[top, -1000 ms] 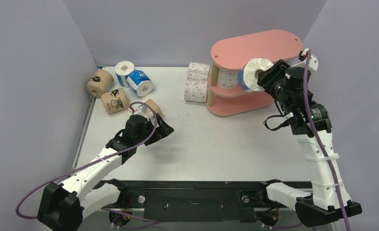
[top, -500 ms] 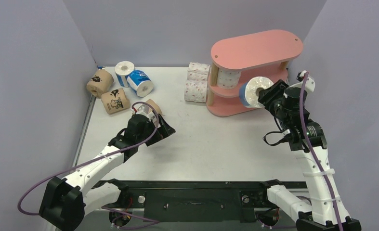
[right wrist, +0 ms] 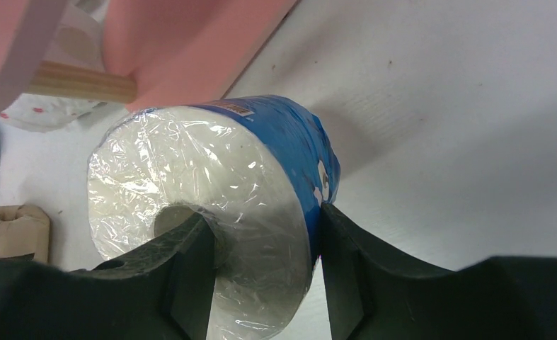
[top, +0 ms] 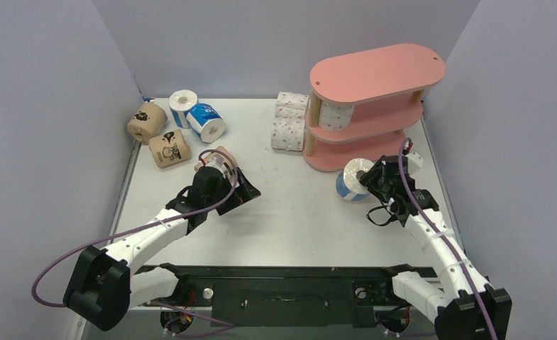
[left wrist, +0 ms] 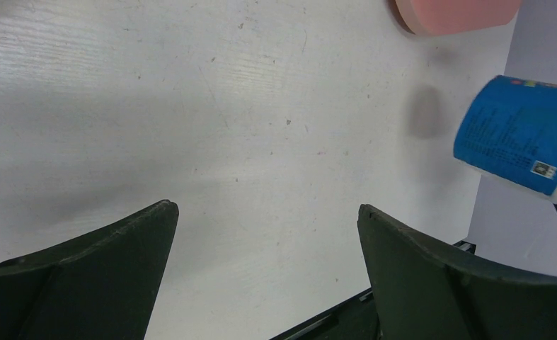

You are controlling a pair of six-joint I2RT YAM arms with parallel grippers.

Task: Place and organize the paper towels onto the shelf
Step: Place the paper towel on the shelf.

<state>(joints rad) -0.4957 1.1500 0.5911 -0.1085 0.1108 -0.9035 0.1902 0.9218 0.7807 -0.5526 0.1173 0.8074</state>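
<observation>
The pink three-tier shelf (top: 374,74) stands at the back right; one white pink-dotted roll (top: 336,114) lies on its middle tier. My right gripper (top: 366,183) is shut on a blue roll (top: 347,182), one finger in its core and one outside, low over the table just in front of the bottom tier. The right wrist view shows this grip (right wrist: 261,223) on the roll (right wrist: 211,177). My left gripper (top: 243,190) is open and empty over the table, fingers wide in the left wrist view (left wrist: 265,207). A brown roll (top: 222,154) lies just behind it.
Two brown rolls (top: 146,122) (top: 169,147) and two blue rolls (top: 183,106) (top: 206,122) lie at the back left. White dotted rolls (top: 289,131) are stacked against the shelf's left end. Purple walls close in the table on the left, back and right.
My right arm has come down and back from the shelf's middle tier, carrying the blue roll to just above the table in front of the shelf. My left gripper has barely shifted.
</observation>
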